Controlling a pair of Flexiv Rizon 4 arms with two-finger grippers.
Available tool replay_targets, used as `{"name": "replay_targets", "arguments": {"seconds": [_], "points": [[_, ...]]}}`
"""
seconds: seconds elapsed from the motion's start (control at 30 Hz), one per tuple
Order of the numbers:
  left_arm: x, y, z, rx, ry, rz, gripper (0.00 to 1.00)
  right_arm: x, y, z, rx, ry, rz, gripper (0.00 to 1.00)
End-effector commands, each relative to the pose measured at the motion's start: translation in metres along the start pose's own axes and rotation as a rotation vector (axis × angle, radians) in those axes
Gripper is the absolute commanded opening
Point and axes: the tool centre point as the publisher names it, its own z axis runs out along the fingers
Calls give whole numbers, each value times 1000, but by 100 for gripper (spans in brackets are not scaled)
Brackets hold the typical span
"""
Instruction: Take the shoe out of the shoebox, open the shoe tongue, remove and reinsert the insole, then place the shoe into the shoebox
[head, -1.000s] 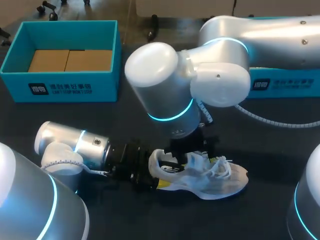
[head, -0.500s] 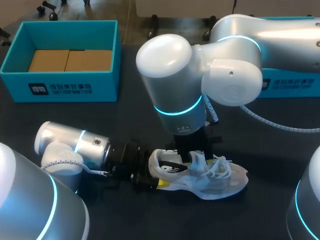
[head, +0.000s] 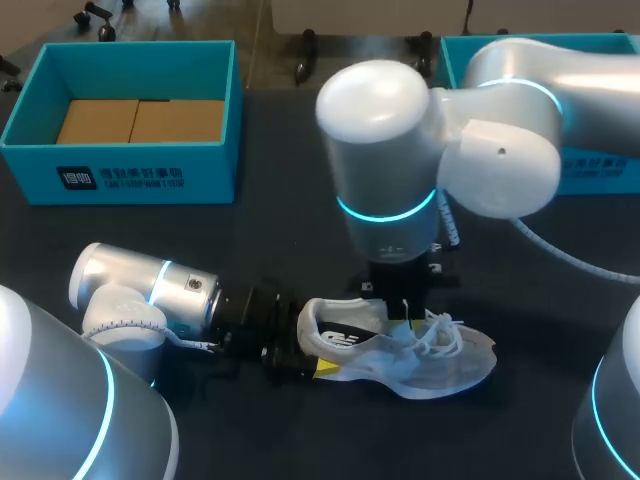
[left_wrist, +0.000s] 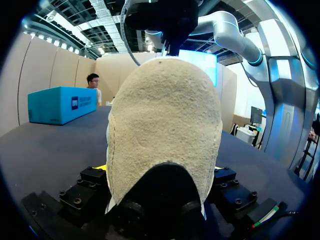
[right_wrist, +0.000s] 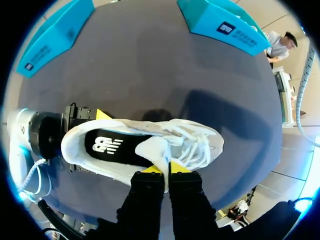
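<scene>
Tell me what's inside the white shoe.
A black insole lies in the shoe, visible at the heel end. Its front is hidden under the laces and the tongue, which the right claw pinches.

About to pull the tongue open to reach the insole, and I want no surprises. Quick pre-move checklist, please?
1. Shoe out of shoebox, lying on table: ok.
2. Left gripper clamps heel: ok.
3. Right gripper pinches tongue: ok.
4. Insole seated inside: ok.
5. Laces slack enough: cannot tell.
</scene>
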Motion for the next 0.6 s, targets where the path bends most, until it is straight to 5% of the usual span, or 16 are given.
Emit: {"name": "replay_targets", "arguments": {"seconds": [0.03, 0.33, 0.6], "points": [[-3, 3, -1, -1, 2, 0, 0, -15, -5, 0, -5, 39, 244, 0], [-3, 3, -1, -1, 2, 0, 0, -46, -9, -6, -6, 220, 258, 0], [-3, 3, -1, -1, 2, 0, 0, -46, -9, -6, -6, 220, 258, 0]]}}
